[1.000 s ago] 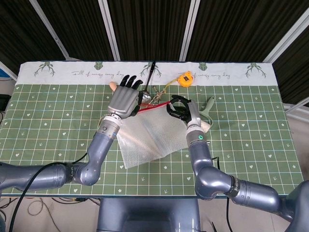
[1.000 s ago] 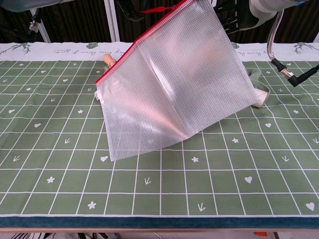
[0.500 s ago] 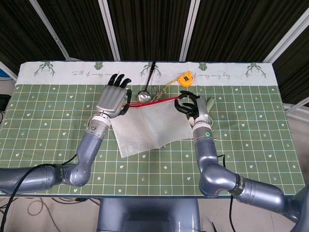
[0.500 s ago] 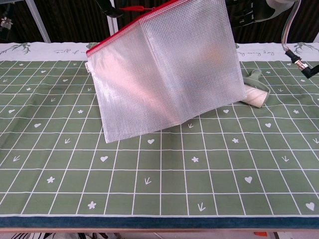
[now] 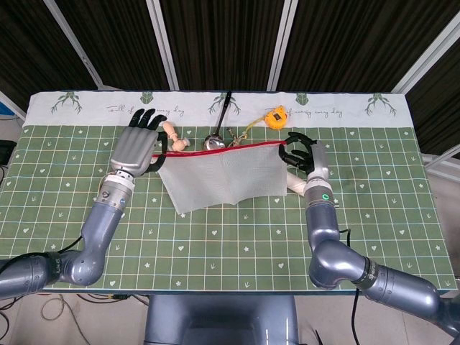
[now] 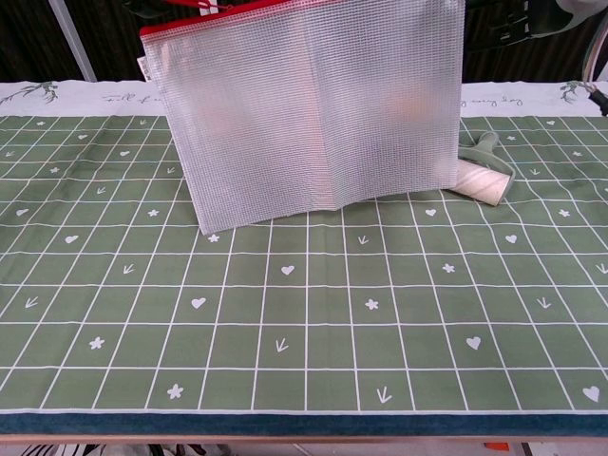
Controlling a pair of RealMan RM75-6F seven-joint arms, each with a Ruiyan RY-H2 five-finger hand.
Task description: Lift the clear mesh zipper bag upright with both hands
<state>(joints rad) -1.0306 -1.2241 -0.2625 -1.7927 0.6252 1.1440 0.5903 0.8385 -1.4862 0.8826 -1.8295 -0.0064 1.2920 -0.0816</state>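
The clear mesh zipper bag (image 5: 223, 176) hangs upright with its red zipper edge on top, stretched almost level between my two hands. My left hand (image 5: 136, 147) pinches the bag's left top corner, its other fingers spread upward. On the other side, my right hand (image 5: 303, 154) grips the right end of the zipper. In the chest view the bag (image 6: 313, 104) fills the upper middle, its lower edge slanting just over the mat. Only part of the right hand (image 6: 499, 24) shows there, at the top edge; the left hand is out of that frame.
Behind the bag lie a wooden figure (image 5: 172, 136), a metal ladle (image 5: 214, 140) and a yellow tape measure (image 5: 277, 116). A lint roller (image 6: 483, 176) lies right of the bag. The green grid mat (image 6: 304, 323) covers the table.
Both hands have moved outward and up, the left one further left. The bag went from slanted and sagging to pulled taut, hanging upright with its zipper nearly level.
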